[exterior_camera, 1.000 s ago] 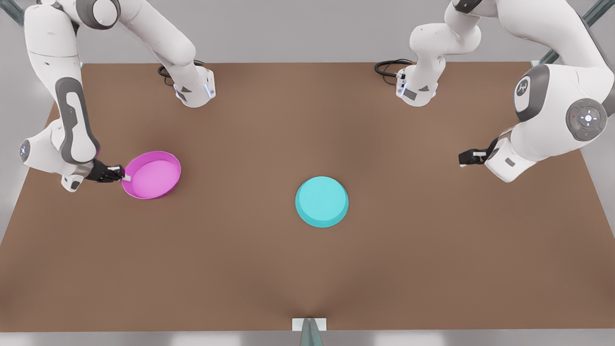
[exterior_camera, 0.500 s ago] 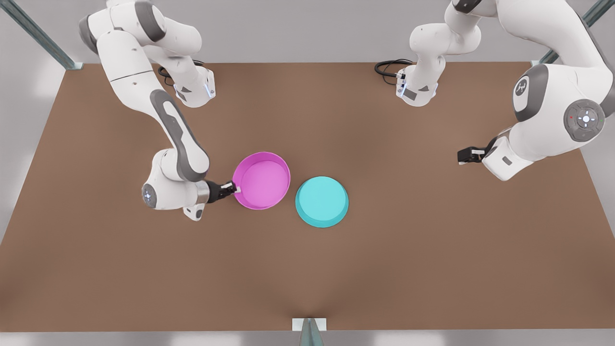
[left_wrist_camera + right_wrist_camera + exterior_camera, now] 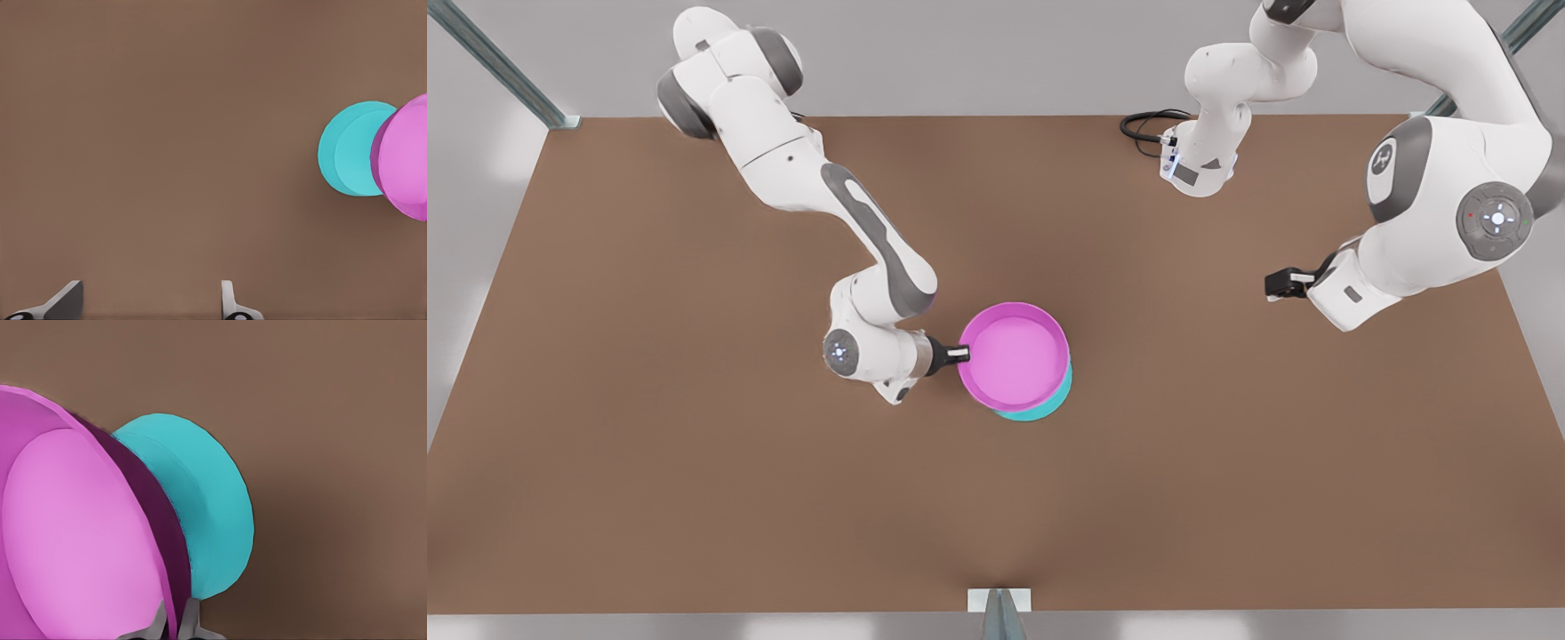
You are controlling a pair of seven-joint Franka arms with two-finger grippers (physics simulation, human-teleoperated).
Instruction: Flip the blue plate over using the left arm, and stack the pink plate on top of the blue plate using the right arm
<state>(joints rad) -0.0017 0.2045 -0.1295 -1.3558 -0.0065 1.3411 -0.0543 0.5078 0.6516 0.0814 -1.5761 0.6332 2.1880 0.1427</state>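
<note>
Right tool (image 3: 965, 354) pinches the pink plate (image 3: 1014, 356) by its rim, above the upside-down blue plate (image 3: 1040, 409); left tool (image 3: 1273, 284) hangs spread and empty over the counter (image 3: 694, 498).

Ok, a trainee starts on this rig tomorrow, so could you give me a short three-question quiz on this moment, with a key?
1. True or false: the blue plate lies on the table with its flat base facing up.
2. What does the right gripper, at the front view's left, hold?
A. the rim of the pink plate
B. the blue plate
C. nothing
3. Fill in: the left gripper waits at the front view's right, away from both plates, with its fingers ____.

Key: 1 true. 2 A, and the pink plate is over the blue one, covering most of it in the front view. 3 open, with nothing between them.
</note>
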